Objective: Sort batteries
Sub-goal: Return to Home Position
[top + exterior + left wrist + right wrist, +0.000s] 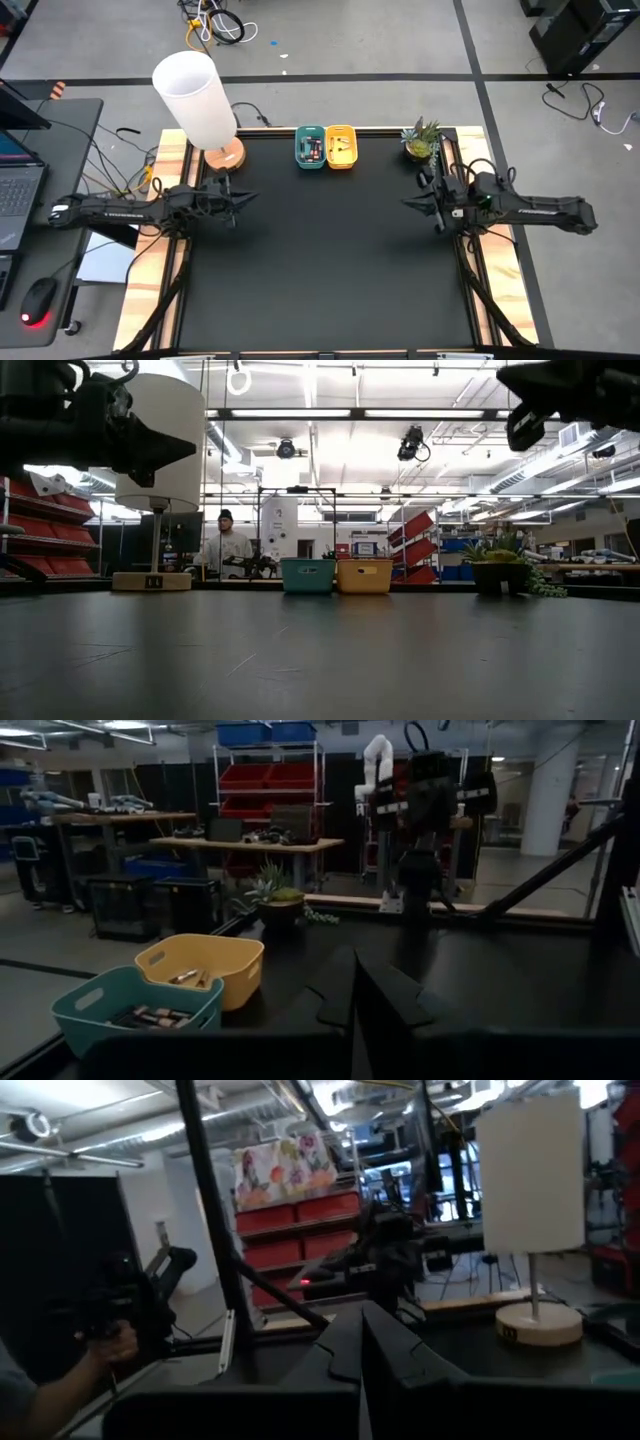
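Well, inspector, where do the batteries lie?

Noted, operator: dark cells lie flat inside the teal bin. A few more lie in the yellow bin, which touches the teal bin's side. I find none loose on the tabletop, though cells this small could escape the high view.

And the arms?

Left gripper: raised, fingers together, holding nothing, well apart from the teal bin on the lamp side. Right gripper: likewise closed and empty, well apart from the teal bin, out past the yellow bin.

How would a cell handle if one needed moving?

My judgement: light, rigid, smooth and round, so it would tend to roll and slip. Take it across the middle of the barrel, fingers square to its length. Inside the teal bin the walls would crowd the fingers, so a straight-down approach looks safest.

Clearances?

Broad open tabletop lies in front of the teal bin. The teal bin itself sits close to the far edge, with the lamp base near on one side and the plant beyond the yellow bin. Sorting appears complete.
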Tool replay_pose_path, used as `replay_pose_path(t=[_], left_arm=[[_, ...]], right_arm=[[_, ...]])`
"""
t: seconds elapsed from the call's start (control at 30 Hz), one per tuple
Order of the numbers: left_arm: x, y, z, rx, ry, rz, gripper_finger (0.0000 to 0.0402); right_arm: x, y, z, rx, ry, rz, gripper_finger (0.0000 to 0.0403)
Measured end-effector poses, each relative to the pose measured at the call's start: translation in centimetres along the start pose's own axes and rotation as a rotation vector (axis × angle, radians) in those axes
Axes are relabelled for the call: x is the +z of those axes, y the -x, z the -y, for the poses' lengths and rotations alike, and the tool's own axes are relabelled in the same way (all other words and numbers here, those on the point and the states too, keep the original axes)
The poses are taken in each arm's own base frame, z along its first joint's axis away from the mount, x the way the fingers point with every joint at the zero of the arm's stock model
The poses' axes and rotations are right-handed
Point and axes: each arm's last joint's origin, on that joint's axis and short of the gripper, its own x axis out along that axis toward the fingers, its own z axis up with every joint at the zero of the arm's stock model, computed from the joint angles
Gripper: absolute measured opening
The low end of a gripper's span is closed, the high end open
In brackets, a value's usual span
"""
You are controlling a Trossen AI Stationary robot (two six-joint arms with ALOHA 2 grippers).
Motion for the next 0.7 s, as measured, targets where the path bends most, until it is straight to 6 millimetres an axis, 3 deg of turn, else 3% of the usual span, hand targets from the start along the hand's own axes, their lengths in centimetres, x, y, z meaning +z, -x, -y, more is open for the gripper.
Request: replay_pose_path(t=[0.23,0.7], left_arm=[[-0.2,0.3,-0.2,0.054,0.01,-0.021,0.0025],[0.0,1.7,-0.5,0.087,0.044,-0.018,0.0025]], right_arm=[[-1.9,0.3,0.6,-0.059,-0.049,0.006,0.0],[-2.7,1.8,0.1,0.016,-0.032,0.076,0.0]])
